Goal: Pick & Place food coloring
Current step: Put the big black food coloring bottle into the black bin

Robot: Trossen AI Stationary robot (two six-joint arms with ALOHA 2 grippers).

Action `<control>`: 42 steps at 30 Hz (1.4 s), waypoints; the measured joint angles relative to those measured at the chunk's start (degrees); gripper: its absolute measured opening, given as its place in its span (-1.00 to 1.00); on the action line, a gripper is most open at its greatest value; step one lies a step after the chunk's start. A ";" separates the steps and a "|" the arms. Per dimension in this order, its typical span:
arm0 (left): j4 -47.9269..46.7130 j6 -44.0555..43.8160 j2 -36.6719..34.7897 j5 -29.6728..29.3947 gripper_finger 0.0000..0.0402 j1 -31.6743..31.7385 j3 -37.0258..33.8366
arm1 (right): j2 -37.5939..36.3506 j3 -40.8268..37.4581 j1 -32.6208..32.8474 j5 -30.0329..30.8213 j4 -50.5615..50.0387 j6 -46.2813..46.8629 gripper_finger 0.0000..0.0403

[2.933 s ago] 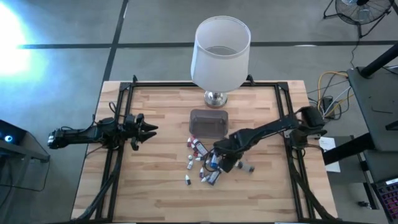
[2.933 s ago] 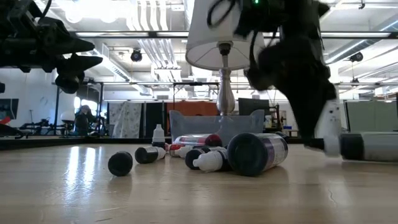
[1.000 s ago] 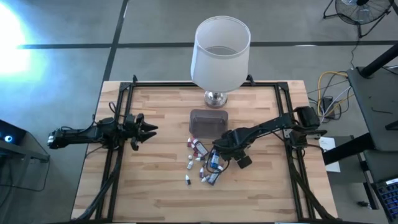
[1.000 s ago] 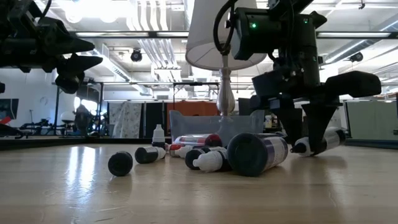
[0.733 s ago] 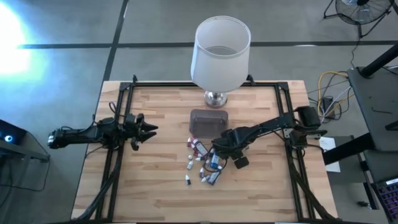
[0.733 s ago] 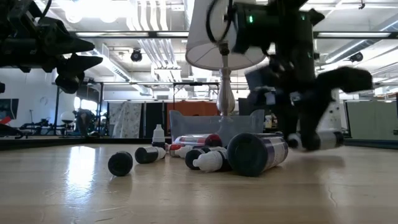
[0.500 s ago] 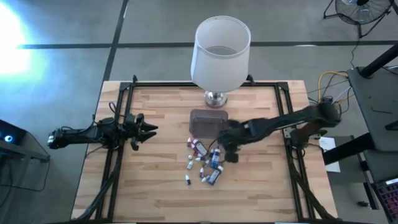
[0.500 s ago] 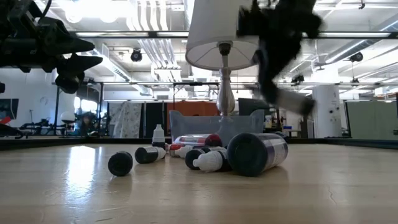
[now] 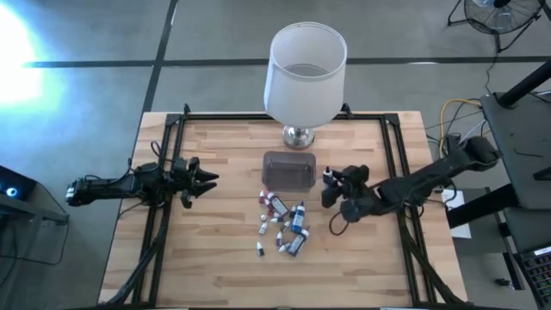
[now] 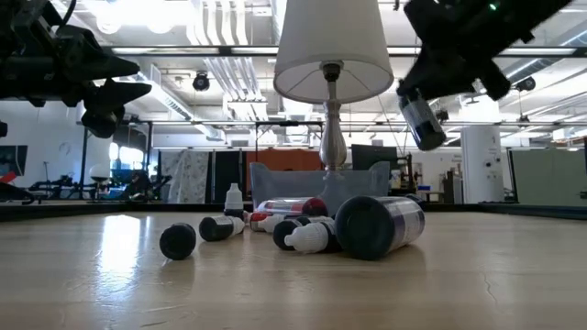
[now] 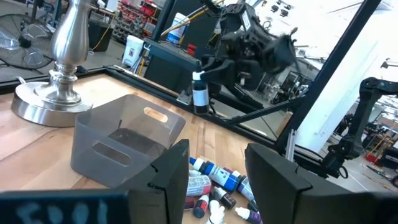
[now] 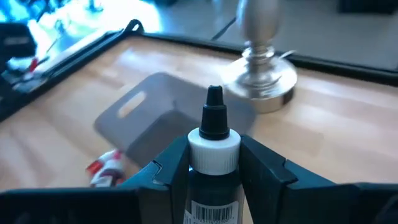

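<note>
1. above the worktop point(image 9: 215, 250), just right of the clear tub point(image 9: 288, 170), the right pincer point(image 12: 214, 163) is clamped on one dark food coloring bottle point(image 12: 214, 163), tip pointing up, likely lined up for a drop.
2. on the boards beside the tub lies the remaining pile of bottles point(image 9: 282, 226) (roughly ten, overlaps blur the count).
3. one lamp point(image 9: 305, 67) stands behind the tub.
4. the left pincer point(image 9: 200, 178) waits at the left edge, fingers apart, holding nothing.

Right end effector point(image 9: 331, 184) raised, clamped.
</note>
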 joint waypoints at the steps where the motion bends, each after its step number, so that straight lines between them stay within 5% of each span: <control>1: 0.00 0.00 -0.02 -0.02 -0.33 0.00 0.00 | 0.65 -0.68 0.21 2.04 -0.09 1.25 -0.45; 7: 0.00 0.00 -0.02 0.00 -0.33 0.00 0.01 | 6.24 -3.17 -0.84 8.34 0.15 5.17 -0.45; 17: 0.00 -0.01 0.17 -0.02 -0.33 0.00 0.01 | 17.07 -8.46 -1.66 12.52 -0.05 30.09 -0.42; 28: -0.02 -0.01 0.42 -0.02 -0.33 0.00 0.01 | 19.71 -5.99 -1.68 12.27 0.07 20.63 -0.03; 36: -0.02 0.00 0.68 -0.02 -0.33 0.02 0.01 | 12.78 -5.60 -1.70 7.86 -0.09 17.00 0.12; 42: -0.02 -0.02 0.72 -0.02 -0.33 0.02 0.00 | -0.38 -3.81 -4.75 -8.46 -8.12 14.13 0.15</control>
